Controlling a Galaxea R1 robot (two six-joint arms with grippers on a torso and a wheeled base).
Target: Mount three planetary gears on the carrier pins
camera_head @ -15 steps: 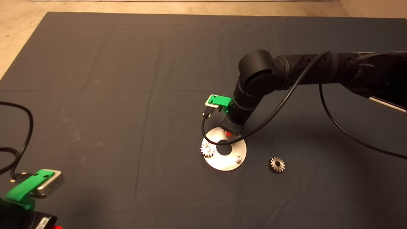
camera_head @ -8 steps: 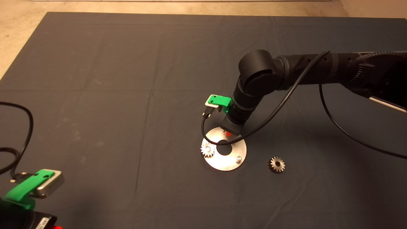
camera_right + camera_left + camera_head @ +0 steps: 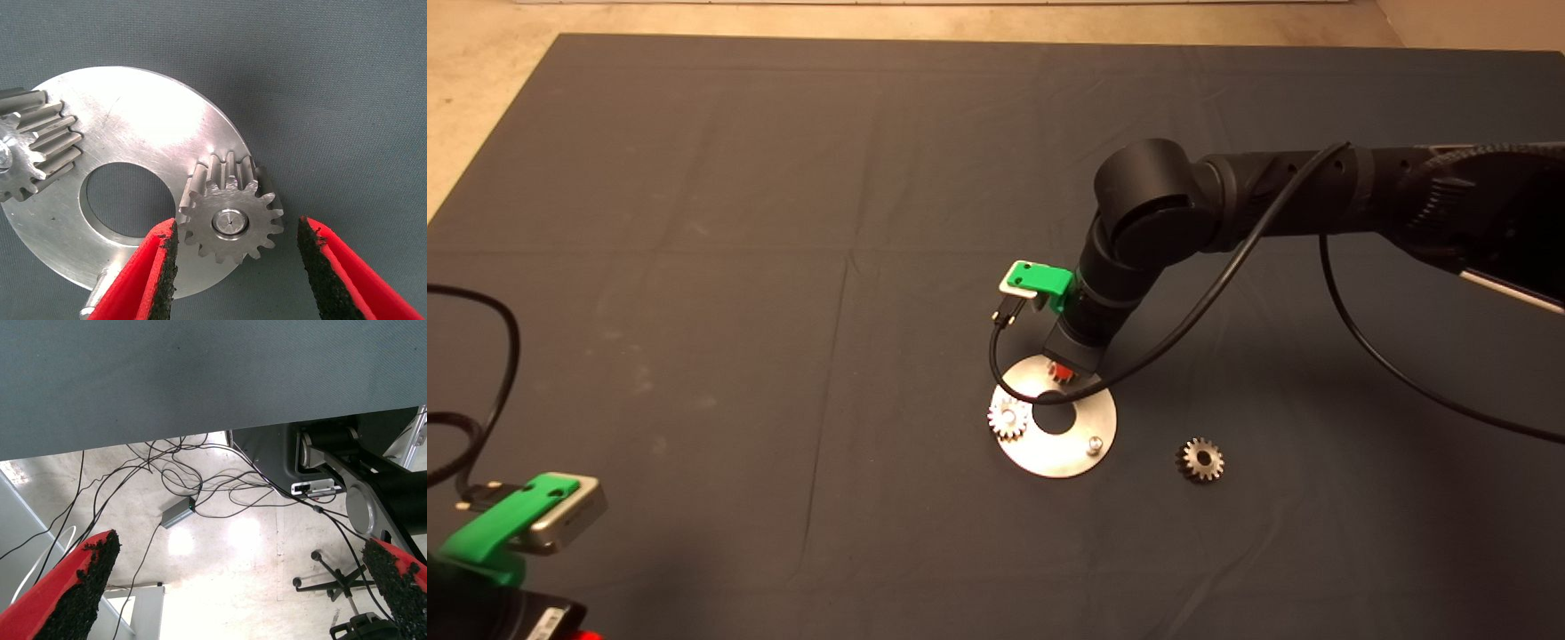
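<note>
While the right pincer (image 3: 237, 257) gapes, its arm (image 3: 1138, 213) partly hides the gear (image 3: 230, 215) between its fingers.

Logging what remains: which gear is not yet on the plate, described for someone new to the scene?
Find the shiny round carrier plate on the dark mat. Right of it lies the loose gear, flat on the cloth with an empty bore, unlike the pinned gears.

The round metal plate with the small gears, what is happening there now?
The right gripper hangs open over the flat shiny round metal plate, its red fingers apart on either side of a small silvery gear seated on a pin. Another gear sits on a second pin. The third pin is bare, and the last gear lies on the dark mat. The left gripper waits, open, at the lower left.
</note>
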